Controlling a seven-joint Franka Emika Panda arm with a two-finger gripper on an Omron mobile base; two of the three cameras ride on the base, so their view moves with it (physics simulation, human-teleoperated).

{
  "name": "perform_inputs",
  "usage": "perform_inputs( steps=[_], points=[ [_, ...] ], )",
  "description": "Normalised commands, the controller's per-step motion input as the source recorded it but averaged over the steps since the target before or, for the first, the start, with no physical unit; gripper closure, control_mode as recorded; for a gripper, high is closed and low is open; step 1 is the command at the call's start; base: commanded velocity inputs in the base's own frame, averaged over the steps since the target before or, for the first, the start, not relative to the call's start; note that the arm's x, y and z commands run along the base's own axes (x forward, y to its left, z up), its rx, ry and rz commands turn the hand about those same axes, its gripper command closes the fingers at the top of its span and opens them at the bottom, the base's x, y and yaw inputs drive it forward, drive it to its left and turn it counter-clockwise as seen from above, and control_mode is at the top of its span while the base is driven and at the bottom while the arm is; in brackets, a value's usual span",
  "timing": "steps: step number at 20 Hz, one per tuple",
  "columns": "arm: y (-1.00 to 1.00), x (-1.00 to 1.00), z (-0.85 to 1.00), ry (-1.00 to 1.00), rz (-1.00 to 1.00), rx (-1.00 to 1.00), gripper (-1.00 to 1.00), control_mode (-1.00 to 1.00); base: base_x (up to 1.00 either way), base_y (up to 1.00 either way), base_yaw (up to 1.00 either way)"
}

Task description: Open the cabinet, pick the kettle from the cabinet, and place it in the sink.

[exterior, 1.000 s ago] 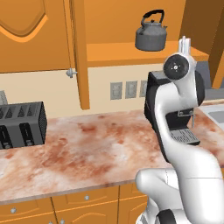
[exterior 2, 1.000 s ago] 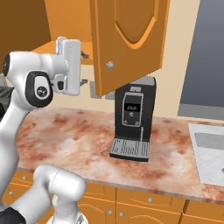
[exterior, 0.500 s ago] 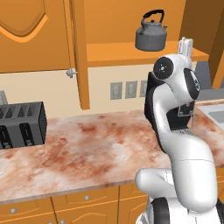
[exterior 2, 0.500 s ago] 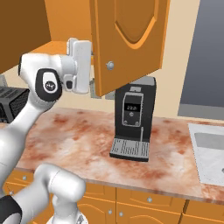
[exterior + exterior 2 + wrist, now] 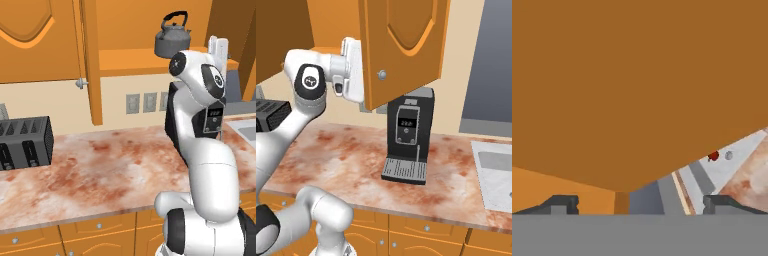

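Base views flank arm, share counter (image 5: 100, 170), hand view seemingly against cabinet (image 5: 637, 90)

Glossy white rounded arm (image 5: 207, 165) segments, dark round joint caps.

The kettle (image 5: 172, 36) sits on the shelf in the open cabinet (image 5: 150, 60), above the counter (image 5: 100, 170). The toaster (image 5: 24, 142) stands far left, the coffee machine (image 5: 407, 135) right (sink (image 5: 496, 172) beyond).

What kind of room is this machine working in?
A rendered home kitchen, it seems: a marble counter with a toaster and a coffee machine, a kettle in an open wooden cabinet, and a sink.
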Motion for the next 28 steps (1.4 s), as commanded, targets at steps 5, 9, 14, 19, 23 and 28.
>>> perform_inputs(
  steps=[5, 9, 14, 19, 23, 28],
  points=[
    [-0.18, 0.0, -0.15, -0.05, -0.24, 0.0, -1.0, -1.0, 0.0, 0.0, 0.0],
    [-0.17, 0.0, -0.19, -0.08, -0.23, 0.0, -1.0, -1.0, 0.0, 0.0, 0.0],
    [-0.3, -0.12, -0.14, -0.11, -0.2, 0.02, -1.0, -1.0, 0.0, 0.0, 0.0],
    [-0.4, -0.19, -0.05, -0.11, -0.19, 0.05, -1.0, -1.0, 0.0, 0.0, 0.0],
    [-0.48, -0.24, -0.02, -0.1, -0.17, 0.06, -1.0, -1.0, 0.0, 0.0, 0.0],
    [-0.55, -0.21, -0.05, -0.04, -0.12, 0.05, -1.0, -1.0, 0.0, 0.0, 0.0]
  ],
)
